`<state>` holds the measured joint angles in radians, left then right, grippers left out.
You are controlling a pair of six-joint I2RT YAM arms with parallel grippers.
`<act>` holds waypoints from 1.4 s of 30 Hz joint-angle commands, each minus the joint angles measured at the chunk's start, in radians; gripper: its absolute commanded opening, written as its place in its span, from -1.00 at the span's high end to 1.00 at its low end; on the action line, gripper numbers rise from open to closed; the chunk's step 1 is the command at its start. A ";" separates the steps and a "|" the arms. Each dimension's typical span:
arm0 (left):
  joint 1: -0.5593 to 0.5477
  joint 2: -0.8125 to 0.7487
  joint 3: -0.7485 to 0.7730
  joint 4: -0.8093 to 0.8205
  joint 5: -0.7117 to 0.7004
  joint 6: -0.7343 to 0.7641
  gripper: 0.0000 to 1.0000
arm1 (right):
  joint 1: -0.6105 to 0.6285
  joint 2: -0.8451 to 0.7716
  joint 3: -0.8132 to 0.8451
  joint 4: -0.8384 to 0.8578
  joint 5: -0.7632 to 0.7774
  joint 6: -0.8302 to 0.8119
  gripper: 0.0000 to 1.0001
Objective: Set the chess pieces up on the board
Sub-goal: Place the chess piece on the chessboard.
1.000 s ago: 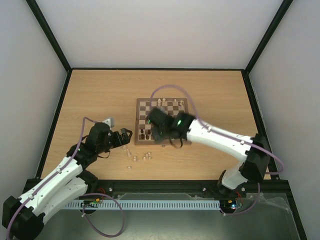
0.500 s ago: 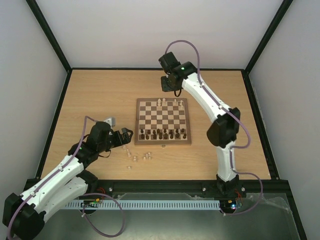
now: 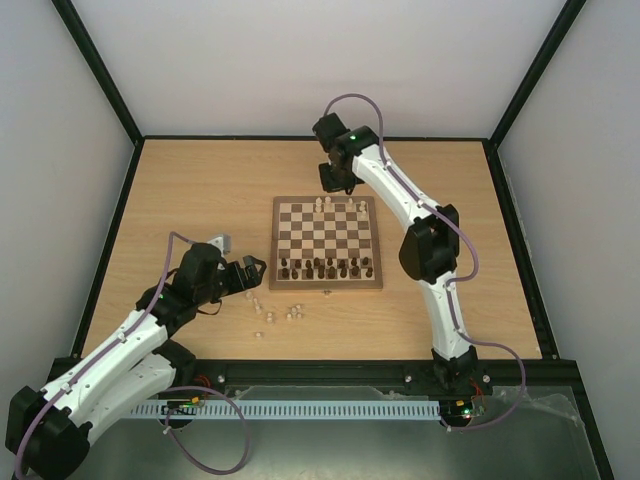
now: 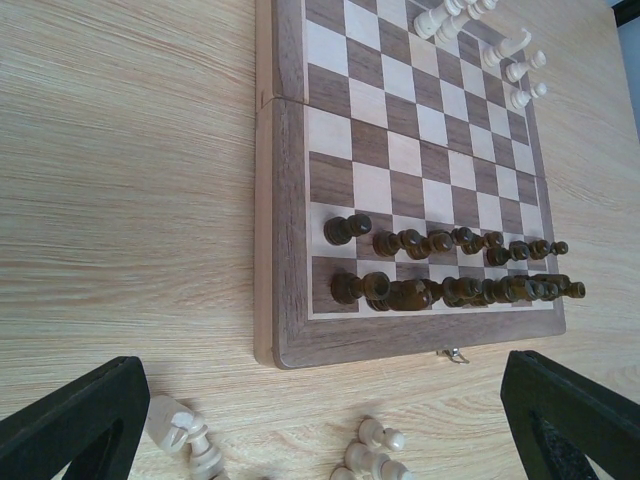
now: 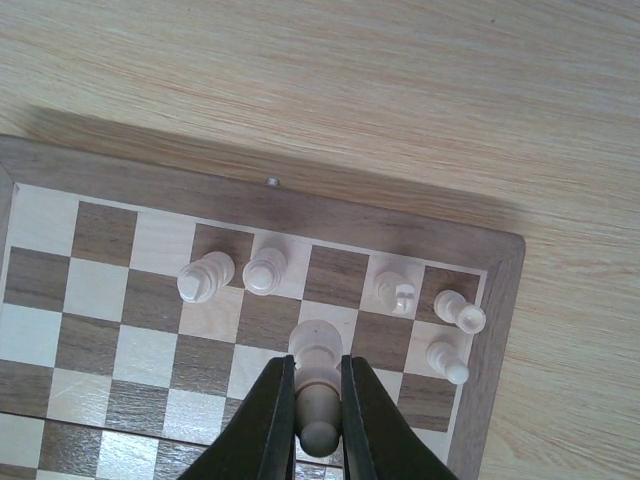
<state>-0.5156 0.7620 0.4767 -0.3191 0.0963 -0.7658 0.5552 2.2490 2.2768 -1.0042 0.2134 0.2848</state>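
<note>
Item: right gripper [image 5: 318, 368], fingers pinched narrow on one pale chess piece [image 5: 317, 345] over the board [image 5: 150, 180]. Item: left gripper [image 4: 320, 418], fingers wide (loose chess pieces [image 4: 372, 455] between them, untouched).

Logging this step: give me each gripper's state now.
Left gripper: open, holding nothing.
Right gripper: shut on a pale chess piece over the board.

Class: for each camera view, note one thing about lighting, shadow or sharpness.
Top external view: even light, no motion blur, the board crisp. Left wrist view: board sharp; the fingers of the left hand are near-black silhouettes. Right wrist view: a soft shadow crosses the table beyond the board; the pale piece in the right hand shows no glare.
</note>
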 commanded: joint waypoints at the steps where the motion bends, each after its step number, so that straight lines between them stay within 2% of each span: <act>1: 0.006 0.001 -0.004 0.013 0.005 0.013 -0.99 | -0.011 0.045 -0.001 -0.045 -0.011 -0.020 0.89; 18: 0.008 0.000 0.005 0.005 -0.001 0.016 -0.99 | -0.031 0.131 -0.054 0.005 -0.049 -0.020 0.85; 42: 0.008 0.019 0.020 0.008 -0.001 0.020 -0.99 | -0.061 0.195 -0.007 0.028 -0.063 -0.019 0.77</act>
<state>-0.5156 0.7780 0.4770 -0.3195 0.0967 -0.7605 0.5030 2.4107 2.2490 -0.9436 0.1608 0.2726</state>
